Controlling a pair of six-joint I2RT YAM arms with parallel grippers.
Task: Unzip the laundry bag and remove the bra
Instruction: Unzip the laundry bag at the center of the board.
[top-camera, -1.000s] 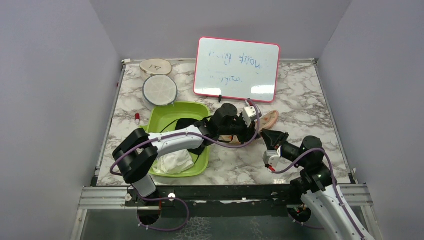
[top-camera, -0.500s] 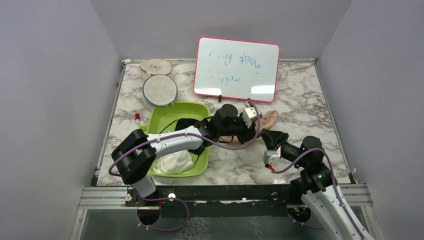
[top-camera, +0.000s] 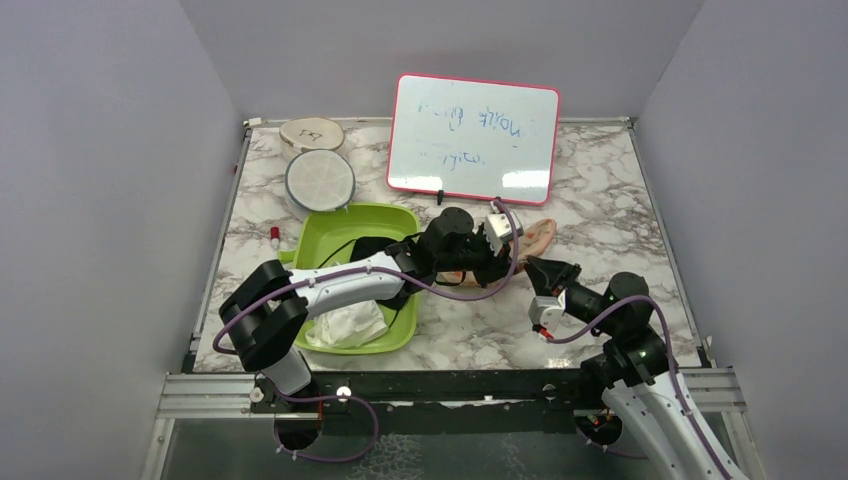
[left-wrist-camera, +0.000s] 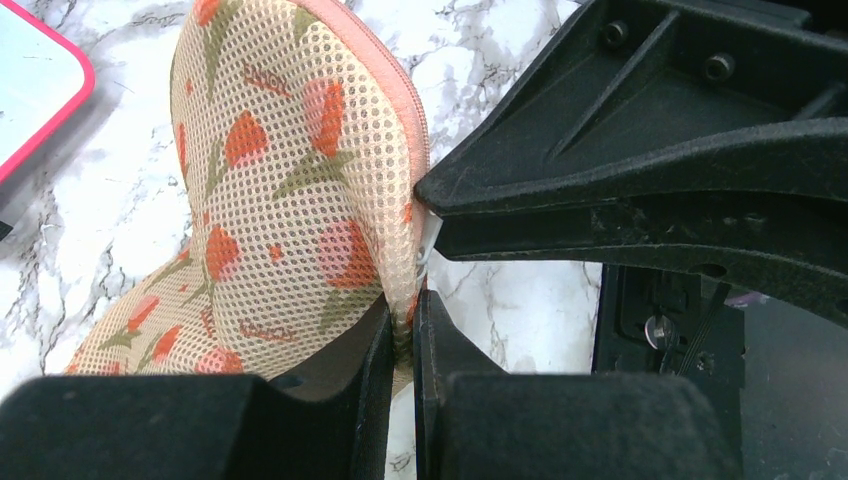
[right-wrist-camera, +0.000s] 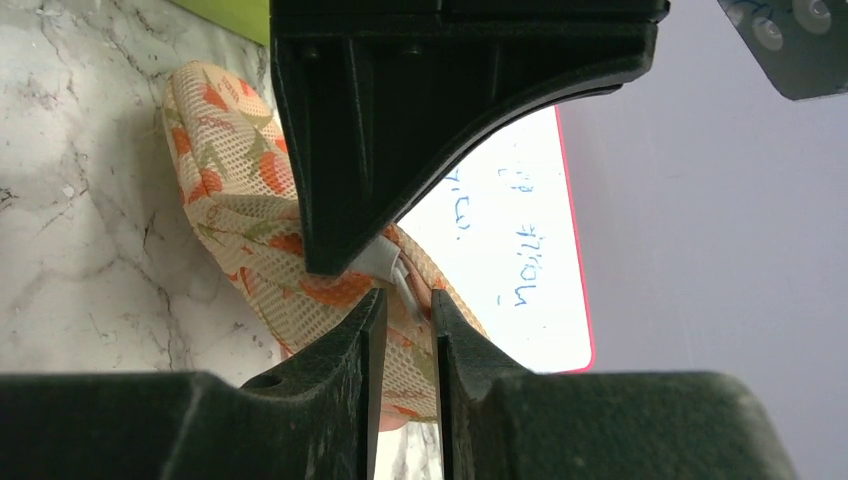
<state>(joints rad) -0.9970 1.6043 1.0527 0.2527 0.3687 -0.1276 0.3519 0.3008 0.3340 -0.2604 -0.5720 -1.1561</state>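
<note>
The laundry bag (top-camera: 541, 234) is a peach mesh pouch with orange flower prints, lying right of the green tub; it also shows as laundry bag (left-wrist-camera: 280, 170) and laundry bag (right-wrist-camera: 225, 190). My left gripper (top-camera: 493, 264) (left-wrist-camera: 402, 312) is shut on the bag's zipped edge. My right gripper (top-camera: 534, 266) (right-wrist-camera: 405, 300) meets it tip to tip, jaws a narrow gap apart. The white zipper pull (right-wrist-camera: 392, 268) (left-wrist-camera: 429, 246) sits at the mouth of that gap. The bra is hidden.
A green tub (top-camera: 350, 212) at the left holds a black garment (top-camera: 370, 246) and a white cloth (top-camera: 345, 322). A whiteboard (top-camera: 472, 138) leans at the back. A round mesh disc (top-camera: 320, 180), a wooden disc (top-camera: 311, 132) and a small red item (top-camera: 272, 236) lie at the back left.
The right arm has shifted slightly, its gripper edging up toward the bag's edge. The left arm holds still with the bag.
</note>
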